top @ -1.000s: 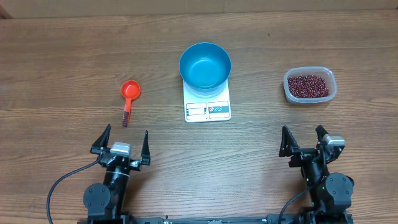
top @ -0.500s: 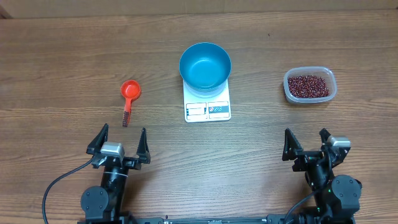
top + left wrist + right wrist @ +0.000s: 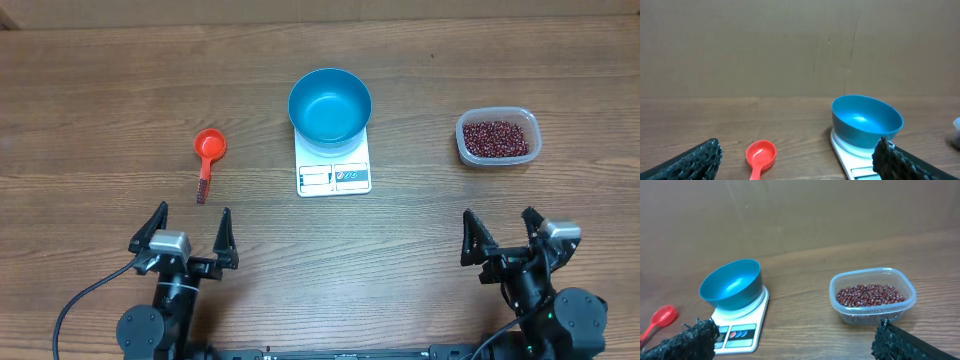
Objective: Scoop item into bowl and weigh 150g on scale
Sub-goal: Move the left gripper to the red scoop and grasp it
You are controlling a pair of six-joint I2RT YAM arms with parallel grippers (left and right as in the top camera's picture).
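Note:
A blue bowl (image 3: pixel 330 104) (image 3: pixel 867 118) (image 3: pixel 731 284) stands empty on the white scale (image 3: pixel 334 172) (image 3: pixel 740 330) at the table's middle. Dark red-brown beans (image 3: pixel 495 138) (image 3: pixel 870 294) fill a clear plastic tub (image 3: pixel 498 137) (image 3: pixel 872 296) to the right. An orange-red scoop (image 3: pixel 208 151) (image 3: pixel 760 155) (image 3: pixel 659 320) lies left of the scale, handle toward me. My left gripper (image 3: pixel 186 232) (image 3: pixel 796 159) is open near the front edge, below the scoop, holding nothing. My right gripper (image 3: pixel 502 232) (image 3: pixel 795 341) is open too, in front of the tub, with empty jaws.
A brown cardboard wall (image 3: pixel 800 45) backs the far edge of the wooden table (image 3: pixel 100 90). Black cables (image 3: pixel 80 305) trail from the arm bases at the front.
Both arms have risen a little; the left gripper shifted slightly left, the right slightly right. Both stayed open. Bowl, scoop and tub have not moved.

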